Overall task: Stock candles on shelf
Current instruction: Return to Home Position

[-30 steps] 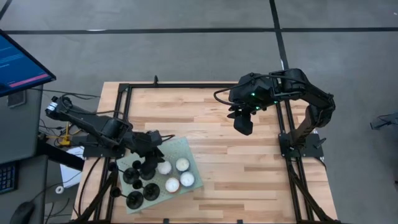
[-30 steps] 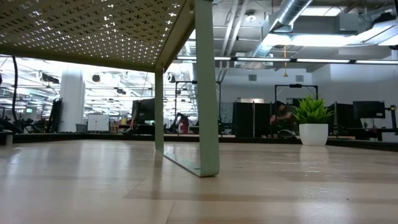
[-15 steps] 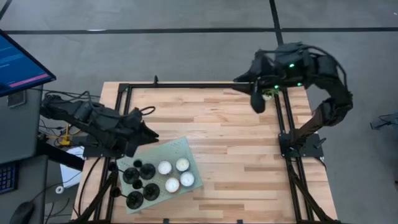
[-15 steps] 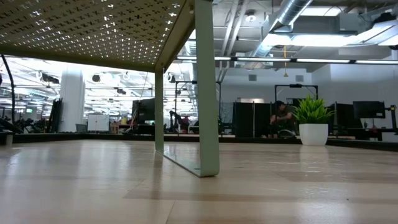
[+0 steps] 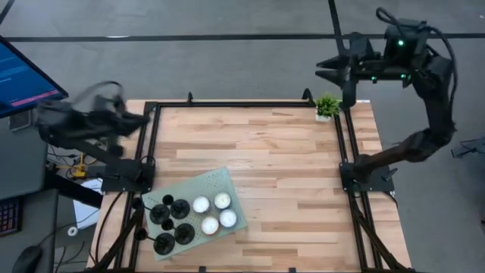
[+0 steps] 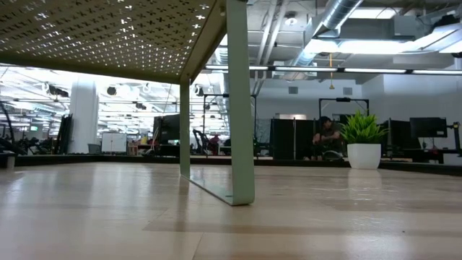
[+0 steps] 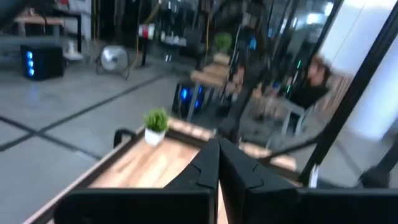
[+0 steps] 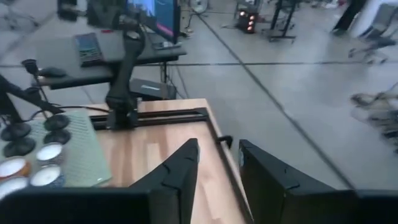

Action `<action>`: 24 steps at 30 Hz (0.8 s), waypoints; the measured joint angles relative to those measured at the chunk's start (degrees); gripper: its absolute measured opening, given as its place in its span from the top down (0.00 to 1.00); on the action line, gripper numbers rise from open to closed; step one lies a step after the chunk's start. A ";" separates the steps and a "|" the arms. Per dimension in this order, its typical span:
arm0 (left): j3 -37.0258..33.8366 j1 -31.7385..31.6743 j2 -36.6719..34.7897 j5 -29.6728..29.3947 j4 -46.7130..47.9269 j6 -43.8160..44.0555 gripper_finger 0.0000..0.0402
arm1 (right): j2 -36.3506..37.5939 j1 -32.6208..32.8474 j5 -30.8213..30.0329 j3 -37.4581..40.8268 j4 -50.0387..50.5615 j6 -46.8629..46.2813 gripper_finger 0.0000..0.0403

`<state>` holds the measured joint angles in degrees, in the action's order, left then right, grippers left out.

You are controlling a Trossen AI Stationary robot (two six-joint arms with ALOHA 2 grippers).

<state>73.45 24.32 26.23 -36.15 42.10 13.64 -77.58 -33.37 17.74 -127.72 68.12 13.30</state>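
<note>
The pale green perforated shelf (image 5: 203, 186) stands on thin legs (image 6: 240, 101) at the table's near left. Several white candles (image 5: 213, 213) sit on its right half, beside several black round pieces (image 5: 171, 224). In the right wrist view the candles (image 8: 47, 153) show on the shelf (image 8: 87, 155) at the lower left edge. My left gripper (image 5: 144, 119) is raised over the table's far left edge, pointing level, and is shut (image 7: 217, 158) on nothing. My right gripper (image 5: 320, 70) hangs high beyond the far right corner and is open (image 8: 219, 163) with nothing between its fingers.
A small potted plant (image 5: 327, 105) stands at the table's far right corner, also in the low view (image 6: 363, 141). A black frame rail (image 5: 227, 105) runs round the tabletop. A monitor (image 5: 23, 76) stands off the left edge. Bare planks (image 5: 288, 174) lie right of the shelf.
My left gripper has risen from over the shelf's black pieces and drawn back toward the table's far left edge, tipping up to level. My right gripper has risen from over the far right of the table and swung out beyond the far right corner. Candles and shelf have stayed.
</note>
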 joint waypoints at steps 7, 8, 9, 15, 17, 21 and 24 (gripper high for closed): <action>-2.63 0.00 -9.00 -1.37 1.63 2.00 0.99 | 12.27 -16.47 19.73 30.90 -13.15 -1.89 0.81; -3.53 0.00 -9.87 -1.43 1.52 2.49 0.99 | 14.72 -18.12 21.43 36.75 -16.51 -3.13 0.82; -4.48 0.00 -10.70 -1.53 1.56 3.04 0.99 | 17.03 -19.41 22.95 42.63 -20.47 -4.98 0.83; -9.36 0.00 -13.64 -1.98 2.28 6.12 1.00 | 30.80 -22.38 25.66 73.36 -50.36 -18.69 0.89; -10.88 0.00 -14.87 -2.19 3.11 7.88 1.00 | 34.68 -22.25 22.77 81.74 -58.39 -22.74 0.91; -15.03 0.07 -17.85 -2.21 3.59 11.98 1.00 | 42.43 -21.05 19.66 95.70 -72.50 -30.75 0.98; -18.05 0.07 -20.53 -1.53 3.70 12.88 1.00 | 48.73 -18.39 19.46 104.11 -80.47 -37.87 0.99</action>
<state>55.40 24.38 5.70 -37.68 45.80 26.52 -28.85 -51.75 37.20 -23.61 -12.35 -24.57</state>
